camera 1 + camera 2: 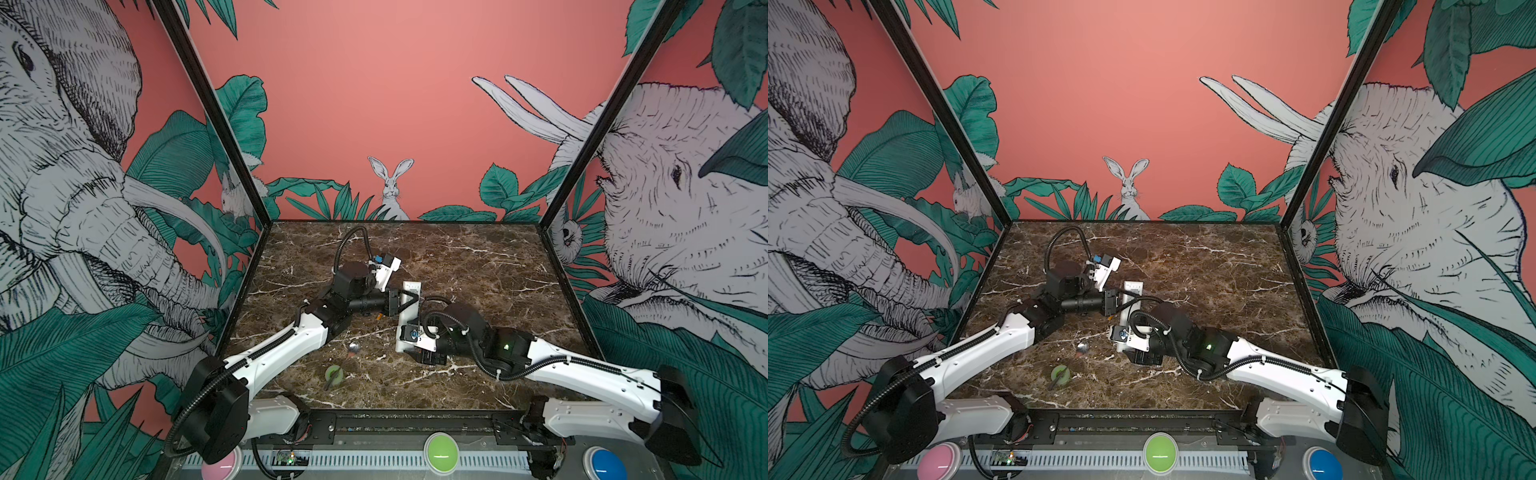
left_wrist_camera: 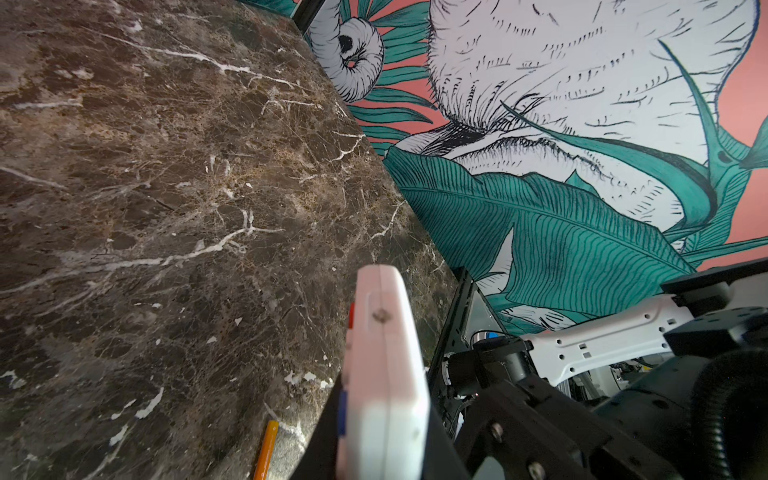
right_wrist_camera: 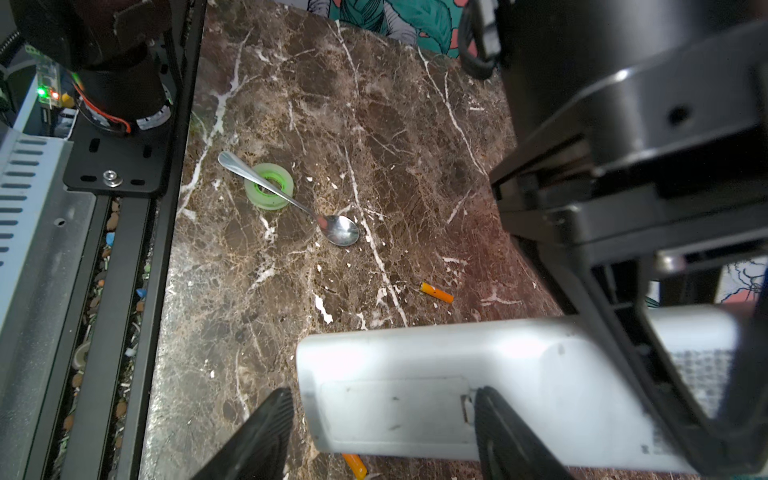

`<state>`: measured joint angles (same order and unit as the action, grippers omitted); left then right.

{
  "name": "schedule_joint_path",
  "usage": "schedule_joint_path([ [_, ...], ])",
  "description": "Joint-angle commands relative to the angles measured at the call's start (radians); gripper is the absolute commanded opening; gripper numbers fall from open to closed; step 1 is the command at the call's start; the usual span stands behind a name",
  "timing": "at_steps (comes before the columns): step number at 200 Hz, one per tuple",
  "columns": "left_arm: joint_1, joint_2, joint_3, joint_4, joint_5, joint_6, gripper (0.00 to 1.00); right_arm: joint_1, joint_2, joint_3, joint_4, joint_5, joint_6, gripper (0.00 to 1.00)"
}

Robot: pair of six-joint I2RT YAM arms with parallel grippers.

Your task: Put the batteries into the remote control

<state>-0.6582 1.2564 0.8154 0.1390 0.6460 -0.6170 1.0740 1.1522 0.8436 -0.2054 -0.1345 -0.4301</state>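
Not much is done yet, by the look of it. Neither of the batteries (image 3: 436, 293) is in the remote (image 3: 415, 353). The one marked lies loose on the bench (image 3: 332, 104) right of centre in the right wrist view. The second battery (image 3: 355, 464) pokes out from under the remote's edge at the bottom of that frame. A thin orange cylinder also shows low in the left wrist view (image 2: 266, 449).

The remote is up off the bench, near the middle of both top views (image 1: 410, 289) (image 1: 1133, 287). The left fingers (image 2: 320, 453) are pinched on it from the side, and it runs lengthwise away from the left wrist camera. Its plain white back faces the right wrist camera. There the outline of the compartment cover looks closed, with a small notch at one end.

The right fingers (image 3: 257, 440) are spread wide. One stands just off the remote's end and the other sits by the cover's notch. They grip nothing that I can see.

I'd judge this to be the start of opening the compartment. The cover has to come off, both batteries have to be picked up and seated, and the cover likely goes back on.

The remote is a long, slim white bar with rounded corners and a scuffed back. From the side I can see red and blue buttons along its face.

A spoon (image 3: 291, 199) lies across a green tape roll (image 3: 269, 192), upper left of centre in the right wrist view, well apart from the work.
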Motion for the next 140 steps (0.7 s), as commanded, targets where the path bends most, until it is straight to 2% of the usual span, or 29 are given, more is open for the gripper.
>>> schedule_joint_path([
  [1, -0.003, -0.036, 0.013, 0.088, 0.026, -0.022, 0.0, 0.01, 0.029, 0.013, -0.065, -0.105, 0.004, 0.64],
  [42, -0.003, -0.042, 0.013, 0.077, 0.005, -0.012, 0.0, 0.01, 0.011, 0.014, -0.079, -0.114, 0.006, 0.57],
  [78, -0.003, -0.05, 0.023, 0.018, -0.024, 0.021, 0.0, 0.01, -0.012, 0.012, -0.091, -0.123, 0.008, 0.46],
  [140, -0.003, -0.054, 0.022, 0.002, -0.027, 0.03, 0.0, 0.009, -0.026, 0.011, -0.08, -0.123, 0.01, 0.43],
])
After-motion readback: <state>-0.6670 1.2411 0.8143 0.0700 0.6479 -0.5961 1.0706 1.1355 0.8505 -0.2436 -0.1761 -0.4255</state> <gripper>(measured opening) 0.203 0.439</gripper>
